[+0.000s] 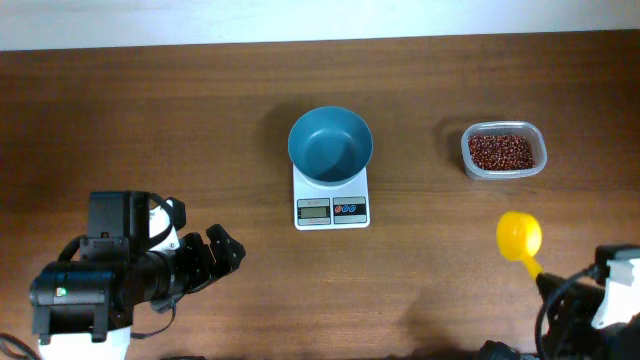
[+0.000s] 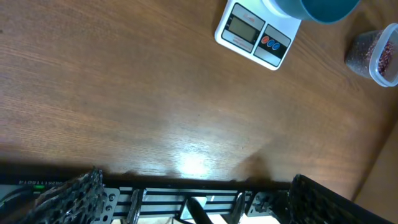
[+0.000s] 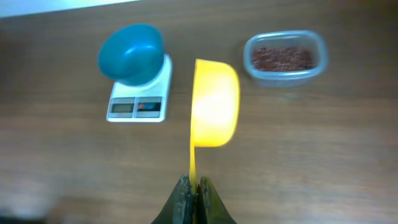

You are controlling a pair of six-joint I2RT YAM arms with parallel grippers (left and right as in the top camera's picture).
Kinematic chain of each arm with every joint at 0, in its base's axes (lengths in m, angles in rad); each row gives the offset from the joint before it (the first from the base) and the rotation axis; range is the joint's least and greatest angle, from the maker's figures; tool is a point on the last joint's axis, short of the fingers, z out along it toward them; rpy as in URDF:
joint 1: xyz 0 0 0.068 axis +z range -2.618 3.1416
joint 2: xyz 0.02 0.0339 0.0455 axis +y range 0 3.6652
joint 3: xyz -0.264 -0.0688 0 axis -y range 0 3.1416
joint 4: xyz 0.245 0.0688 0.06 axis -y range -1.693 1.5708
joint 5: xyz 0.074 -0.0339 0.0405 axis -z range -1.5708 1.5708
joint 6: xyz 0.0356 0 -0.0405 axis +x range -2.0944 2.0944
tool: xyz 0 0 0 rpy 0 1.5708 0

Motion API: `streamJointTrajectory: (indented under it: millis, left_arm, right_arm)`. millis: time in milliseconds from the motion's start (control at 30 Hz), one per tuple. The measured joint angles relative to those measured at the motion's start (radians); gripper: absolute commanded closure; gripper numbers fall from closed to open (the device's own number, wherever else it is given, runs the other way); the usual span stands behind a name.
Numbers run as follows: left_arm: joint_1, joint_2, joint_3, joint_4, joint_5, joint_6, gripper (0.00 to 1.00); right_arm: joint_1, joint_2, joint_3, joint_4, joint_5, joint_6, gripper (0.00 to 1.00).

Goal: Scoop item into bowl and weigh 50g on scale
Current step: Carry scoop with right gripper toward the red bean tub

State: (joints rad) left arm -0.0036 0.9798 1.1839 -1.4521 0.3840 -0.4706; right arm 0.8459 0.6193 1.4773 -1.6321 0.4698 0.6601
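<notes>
Jaws of the left gripper (image 1: pixel 222 250) stand spread wide with nothing between them, raised over the bare wooden surface (image 1: pixel 150 120) at the near left, well apart from everything else. Those of the right gripper (image 3: pixel 193 198) are clenched on the thin handle of a yellow scoop (image 3: pixel 214 102), whose round cup sticks out ahead of them above the surface, between the near right edge and the tub (image 1: pixel 541 160).

Most of the right arm is cut off at the lower right corner of the overhead view. The right wrist view is blurred, and there the scoop's handle shows edge-on as a narrow line. In the left wrist view the bowl is clipped by the top edge and the tub by the right edge.

A teal-blue bowl (image 1: pixel 330 145) sits on the white scale (image 1: pixel 332 205) at the middle, hiding most of its platform. The grey display (image 1: pixel 313 209) is too small to read; red and blue buttons (image 1: pixel 348 209) lie beside it.

Small dark reddish-brown beans (image 1: pixel 501 151) fill the floor of the clear tub, right of the scale and apart from it.
</notes>
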Motion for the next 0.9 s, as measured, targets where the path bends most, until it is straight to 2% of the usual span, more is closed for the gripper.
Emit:
streamJointTrajectory:
  millis: [233,500,700,900]
  left_arm:
    - [0.000,0.000,0.000,-0.001,0.000,0.000,0.01]
    - [0.000,0.000,0.000,0.000,0.000,0.000,0.01]
    - [0.000,0.000,0.000,-0.001,0.000,0.000,0.01]
    - [0.000,0.000,0.000,0.003,0.000,0.000,0.01]
  right_arm:
    - [0.000,0.192,0.164,-0.060,0.084,-0.052,0.96]
    - [-0.014,0.359,0.178,-0.060,0.155,-0.094,0.96]
    - [-0.214,0.430,0.178,-0.039,0.160,-0.158,0.96]
    - [-0.451,0.478,0.178,0.027,0.055,-0.280,0.96]
